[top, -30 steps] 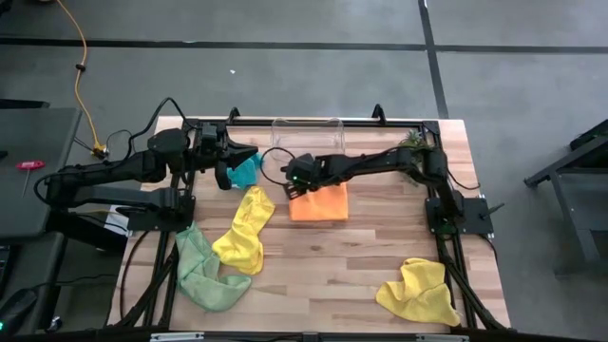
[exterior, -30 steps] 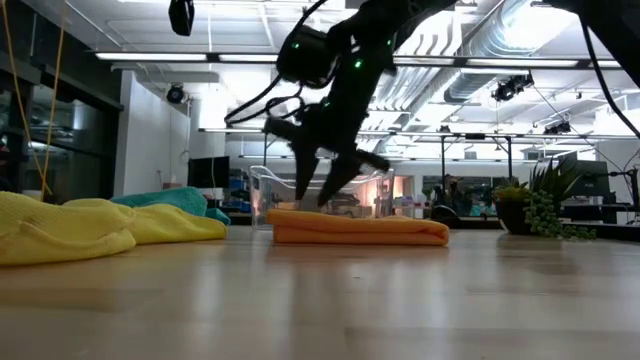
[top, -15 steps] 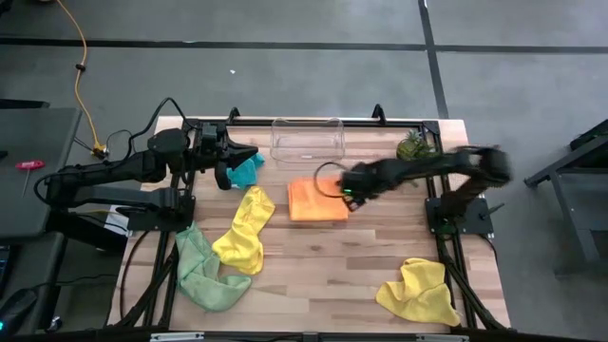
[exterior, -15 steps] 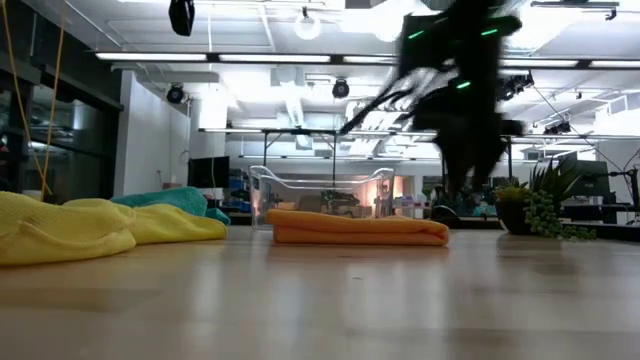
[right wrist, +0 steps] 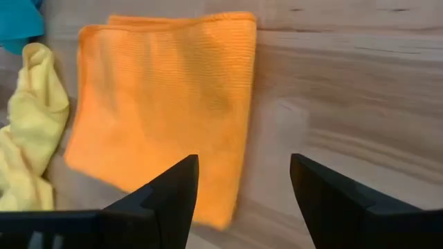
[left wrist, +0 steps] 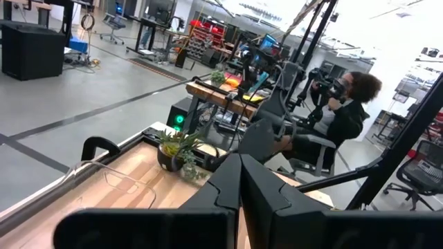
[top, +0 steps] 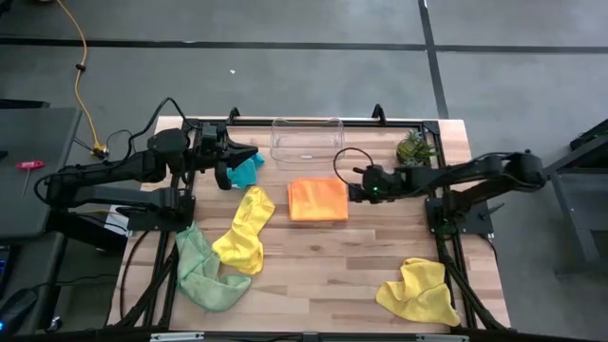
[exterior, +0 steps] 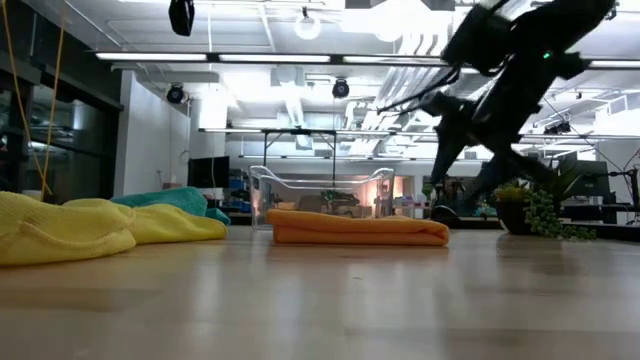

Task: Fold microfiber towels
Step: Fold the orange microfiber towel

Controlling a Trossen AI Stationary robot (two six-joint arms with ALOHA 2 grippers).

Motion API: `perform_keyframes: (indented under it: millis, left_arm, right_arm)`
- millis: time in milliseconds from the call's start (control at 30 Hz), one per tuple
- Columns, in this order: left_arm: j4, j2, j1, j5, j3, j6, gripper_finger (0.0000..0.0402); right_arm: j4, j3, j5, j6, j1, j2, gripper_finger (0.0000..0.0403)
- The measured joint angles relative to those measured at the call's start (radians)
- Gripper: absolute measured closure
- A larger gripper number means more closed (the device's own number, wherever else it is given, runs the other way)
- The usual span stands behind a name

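A folded orange towel (top: 318, 200) (exterior: 358, 229) (right wrist: 163, 104) lies flat on the wooden table near its middle. My right gripper (top: 353, 187) (exterior: 465, 185) (right wrist: 242, 173) hangs open just right of it, slanting down, clear of the cloth. My left gripper (top: 255, 152) (left wrist: 240, 166) stays shut and level at the far left, above a crumpled teal towel (top: 245, 172) (exterior: 170, 200). One yellow towel (top: 245, 228) (right wrist: 28, 131) lies left of the orange one. A light green towel (top: 201, 271) lies at the near left, and a second yellow towel (top: 418, 293) at the near right.
A clear plastic bin (top: 306, 140) (exterior: 320, 195) stands at the far edge behind the orange towel. A small potted plant (top: 411, 147) (exterior: 540, 210) (left wrist: 178, 149) sits at the far right. A person (left wrist: 339, 117) sits beyond the table. Bare wood lies between the orange towel and the near edge.
My right gripper has drawn back from over the orange towel's far left part toward the table's right edge, rolling as it went, and now hangs beside the towel's right edge. The orange towel lies folded where it was.
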Motion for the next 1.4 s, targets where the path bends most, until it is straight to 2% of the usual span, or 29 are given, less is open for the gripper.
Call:
perform_keyframes:
  millis: [367,633,733,833,1000,1033,1133,1400]
  left_arm:
    - [0.000,0.000,0.000,0.000,0.000,-0.017,0.0401]
    - [0.000,0.000,0.000,0.000,0.000,-0.017,0.0401]
    - [0.000,0.000,0.000,0.000,0.000,-0.017,0.0401]
    - [0.000,0.000,0.000,0.000,0.000,-0.016,0.0401]
    - [0.000,0.000,0.000,0.000,0.000,-0.012,0.0401]
    - [0.000,0.000,0.000,0.000,0.000,-0.008,0.0401]
    - [0.000,0.000,0.000,0.000,0.000,-0.009,0.0401]
    - [0.000,0.000,0.000,0.000,0.000,-0.006,0.0401]
  right_arm:
    - [0.016,0.156,-0.071,-0.043,-0.002,0.305,0.0183]
    - [-0.005,0.228,-0.076,-0.040,0.015,0.372,0.0185]
    - [-0.031,0.232,-0.059,-0.017,0.015,0.372,0.0207]
    - [-0.091,0.233,-0.034,-0.022,0.015,0.366,0.0259]
    - [-0.241,0.225,0.006,-0.073,0.014,0.325,0.0384]
    - [-0.279,0.216,0.017,-0.079,0.016,0.304,0.0392]
    - [-0.397,0.165,0.032,-0.072,0.017,0.235,0.0383]
    - [-0.583,0.010,0.040,0.009,0.016,-0.088,0.0399]
